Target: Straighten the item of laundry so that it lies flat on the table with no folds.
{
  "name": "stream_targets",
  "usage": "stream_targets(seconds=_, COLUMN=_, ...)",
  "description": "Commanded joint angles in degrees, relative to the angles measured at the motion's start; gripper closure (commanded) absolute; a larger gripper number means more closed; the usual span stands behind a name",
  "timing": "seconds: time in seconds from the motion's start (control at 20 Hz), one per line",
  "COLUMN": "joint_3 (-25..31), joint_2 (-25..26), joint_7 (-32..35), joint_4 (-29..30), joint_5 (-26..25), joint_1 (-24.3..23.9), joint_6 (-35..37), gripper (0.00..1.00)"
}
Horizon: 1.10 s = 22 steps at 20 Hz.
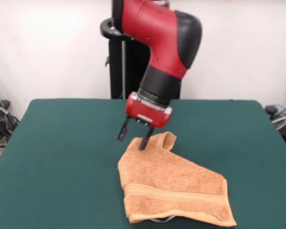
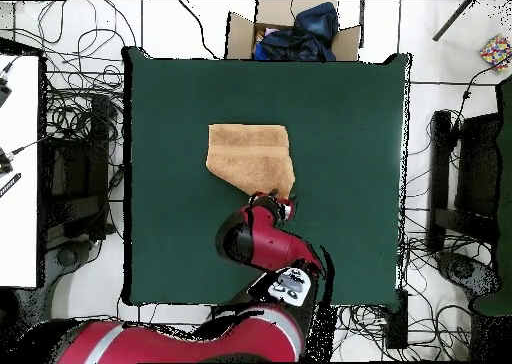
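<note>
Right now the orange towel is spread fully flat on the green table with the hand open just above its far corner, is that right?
Not quite. The front view shows the towel still folded over, with its far corner bunched up beside the open hand. It does lie on the green table.

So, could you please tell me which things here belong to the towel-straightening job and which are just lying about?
Job: orange-tan towel, partly folded; green table; gripper, jaws open at the towel's raised corner.

Lying about: cardboard box with dark blue cloth; floor cables.
</note>
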Motion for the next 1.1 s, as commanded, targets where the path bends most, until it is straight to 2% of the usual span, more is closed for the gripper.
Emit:
stream_targets(seconds=0.05, joint_3=4.9, joint_2=4.3, joint_7=9.1, joint_4=-4.1, joint_5=-2.0, joint_1=-1.6, joint_6=-3.1, gripper=0.0)
stream_targets(seconds=0.15, joint_3=5.4, joint_2=4.1, joint_7=9.7, joint_4=-3.5, joint_5=-1.8, joint_1=-1.5, joint_6=-2.8, gripper=0.0)
stream_targets(seconds=0.25, joint_3=4.6, joint_2=3.4, joint_7=9.8, joint_4=-3.0, joint_5=0.0, joint_1=-0.1, joint_6=0.2, gripper=0.0)
stream_targets(seconds=0.35, joint_3=5.8, joint_2=1.6, joint_7=9.2, joint_4=-2.5, joint_5=-0.7, joint_1=-0.9, joint_6=2.8, gripper=0.0)
stream_targets(seconds=0.55, joint_3=6.6, joint_2=-3.5, joint_7=6.8, joint_4=-2.5, joint_5=-0.7, joint_1=-0.9, joint_6=14.5, gripper=0.0)
stream_targets(seconds=0.7, joint_3=7.2, joint_2=-6.2, joint_7=6.4, joint_4=-2.6, joint_5=-0.8, joint_1=-0.4, joint_6=19.3, gripper=0.0)
stream_targets(seconds=1.1, joint_3=11.3, joint_2=-12.1, joint_7=6.2, joint_4=-1.6, joint_5=-1.4, joint_1=-2.1, joint_6=27.0, gripper=0.0)
